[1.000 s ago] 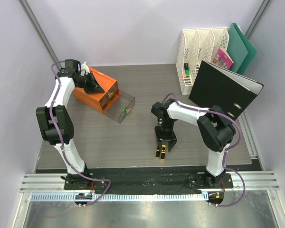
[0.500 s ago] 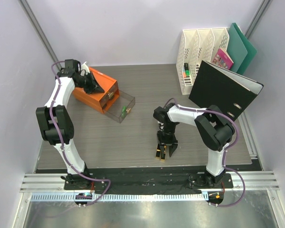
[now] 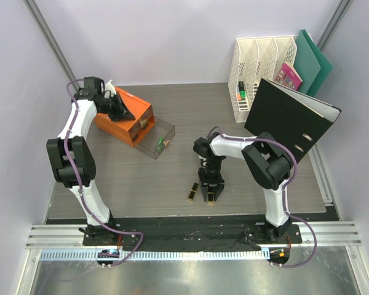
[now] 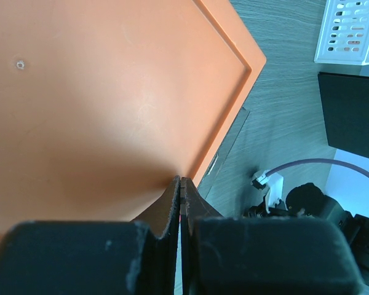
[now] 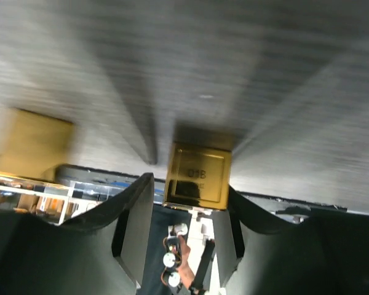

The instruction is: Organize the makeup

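Lipstick (image 5: 197,175) between fingers (image 5: 135,212) of right hand (image 5: 186,206)

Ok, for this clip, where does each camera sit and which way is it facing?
Top external: above and behind the arms, facing down on the table; both arms show.
Left wrist: on the left hand, facing the orange box past its shut fingers.
Right wrist: on the right hand, facing down at a gold-ended lipstick between its fingers.
Shared: top and left wrist both show the orange box; top and right wrist, that lipstick.
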Tool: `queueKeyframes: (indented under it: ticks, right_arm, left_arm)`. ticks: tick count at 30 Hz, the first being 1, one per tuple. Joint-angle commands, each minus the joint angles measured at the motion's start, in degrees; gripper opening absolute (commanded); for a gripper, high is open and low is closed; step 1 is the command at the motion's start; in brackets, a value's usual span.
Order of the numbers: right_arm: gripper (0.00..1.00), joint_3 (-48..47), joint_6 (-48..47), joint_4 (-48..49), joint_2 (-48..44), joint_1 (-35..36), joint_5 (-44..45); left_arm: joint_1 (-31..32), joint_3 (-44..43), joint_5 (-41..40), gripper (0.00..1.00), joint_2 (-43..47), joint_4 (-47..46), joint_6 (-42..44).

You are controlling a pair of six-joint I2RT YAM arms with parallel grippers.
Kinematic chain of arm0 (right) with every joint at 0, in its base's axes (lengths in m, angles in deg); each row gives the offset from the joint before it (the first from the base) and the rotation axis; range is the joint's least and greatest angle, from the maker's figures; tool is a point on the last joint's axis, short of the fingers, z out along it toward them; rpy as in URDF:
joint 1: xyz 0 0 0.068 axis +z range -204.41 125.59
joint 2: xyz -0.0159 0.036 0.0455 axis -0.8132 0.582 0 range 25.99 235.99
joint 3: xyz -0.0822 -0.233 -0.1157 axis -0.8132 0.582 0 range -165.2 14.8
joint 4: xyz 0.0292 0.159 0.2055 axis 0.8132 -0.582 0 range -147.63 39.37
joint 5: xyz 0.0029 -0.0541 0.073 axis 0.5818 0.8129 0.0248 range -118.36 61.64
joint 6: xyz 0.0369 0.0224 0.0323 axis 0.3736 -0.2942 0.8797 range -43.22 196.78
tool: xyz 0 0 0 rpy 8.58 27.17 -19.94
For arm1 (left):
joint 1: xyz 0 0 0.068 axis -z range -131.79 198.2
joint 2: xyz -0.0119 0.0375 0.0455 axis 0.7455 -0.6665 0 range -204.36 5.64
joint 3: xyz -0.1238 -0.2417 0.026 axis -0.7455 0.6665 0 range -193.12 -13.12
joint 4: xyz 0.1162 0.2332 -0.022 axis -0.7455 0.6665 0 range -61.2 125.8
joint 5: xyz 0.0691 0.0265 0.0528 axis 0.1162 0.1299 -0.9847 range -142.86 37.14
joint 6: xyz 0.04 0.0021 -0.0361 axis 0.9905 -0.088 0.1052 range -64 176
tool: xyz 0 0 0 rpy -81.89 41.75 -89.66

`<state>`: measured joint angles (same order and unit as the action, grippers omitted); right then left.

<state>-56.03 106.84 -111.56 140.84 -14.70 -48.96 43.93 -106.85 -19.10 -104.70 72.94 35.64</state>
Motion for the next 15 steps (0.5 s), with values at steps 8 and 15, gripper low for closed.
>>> queueKeyframes:
  ticks: [8, 15]
  right_arm:
    - [0.23, -0.7, -1.6, 5.7, 2.1, -0.1, 6.8]
    - [0.04, -10.3, -3.6, 2.2, -0.3, -1.2, 10.0]
  left_arm:
    - [1.1, 7.7, -15.1, 0.00, -8.0, 16.8, 5.9]
    - [1.1, 7.4, -14.9, 0.00, -8.0, 16.9, 5.9]
